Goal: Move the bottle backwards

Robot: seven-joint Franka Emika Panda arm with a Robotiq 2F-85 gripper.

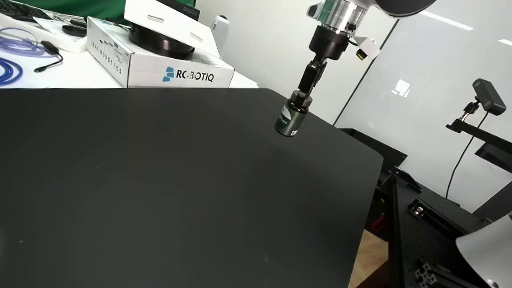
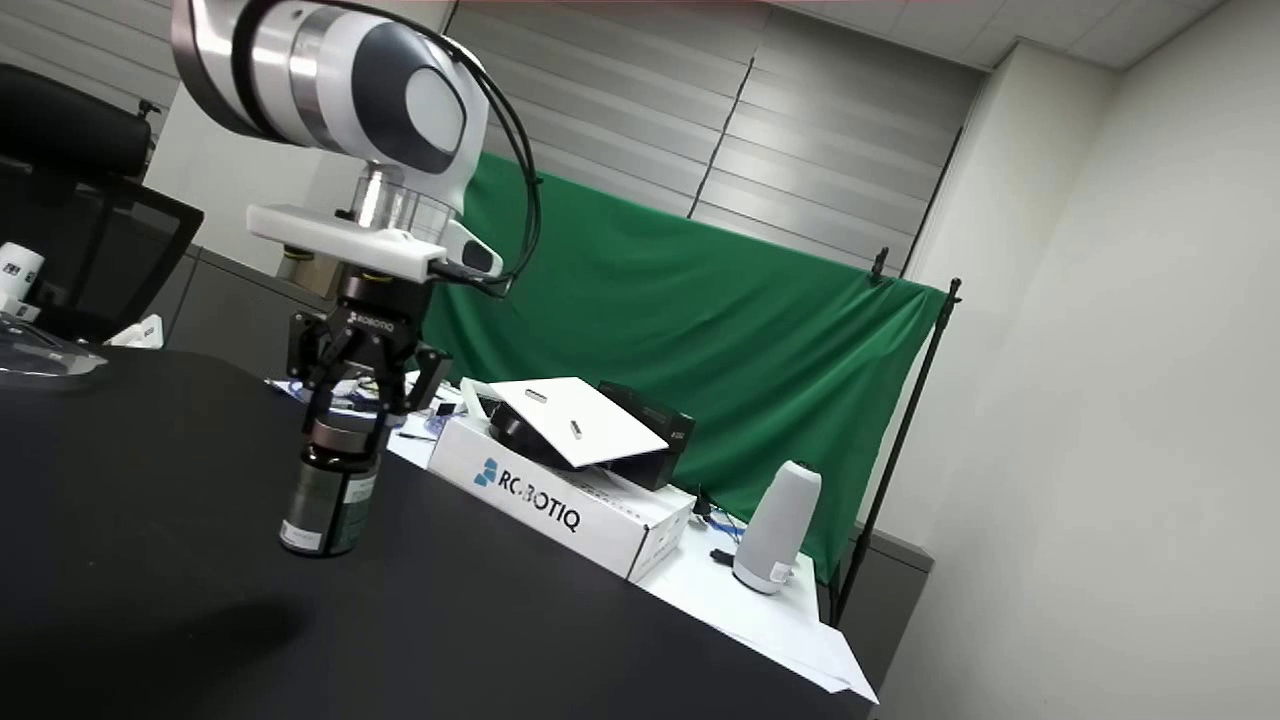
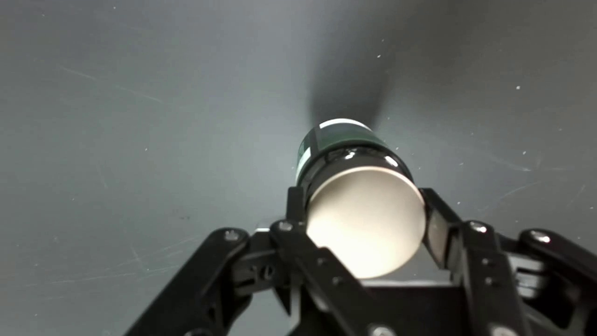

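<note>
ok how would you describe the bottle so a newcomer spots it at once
Find the black table, then the gripper above it. The bottle hangs there, held by its cap. Unlike the big white box nearby, it is small, dark and round, with a green and white label.

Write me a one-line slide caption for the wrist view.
The gripper holds a small bottle by its cap, above a dark tabletop.

White box [image 2: 560, 510] under tilted white panel [image 2: 592, 412]; green cloth [image 2: 660, 310] hanging behind.
</note>
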